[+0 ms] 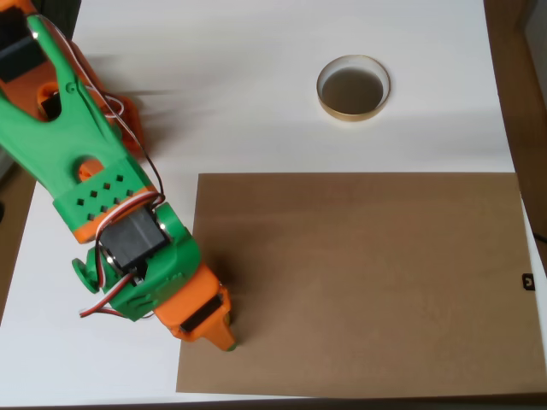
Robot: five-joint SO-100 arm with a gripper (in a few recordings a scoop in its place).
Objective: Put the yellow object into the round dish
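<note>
Jaws state unreadable from overhead, my gripper (224, 340) pointing down at the brown mat's (367, 282) left edge near its lower corner, yellow object not made out, round dish (353, 87) well apart on white table (239, 77) beyond the mat.

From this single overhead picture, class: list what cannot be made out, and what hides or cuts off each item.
- Green-and-orange gripper, overhead view: the arm's own body covers the fingers, so open or shut is unclear.
- Whether anything is held or lies beneath it: hidden by the same body.
- Arm base: cut off by the left and top edges.
- Round tan-rimmed dish: dark inside, contents hard to judge.
- Brown cardboard sheet: left edge partly hidden by the gripper.
</note>
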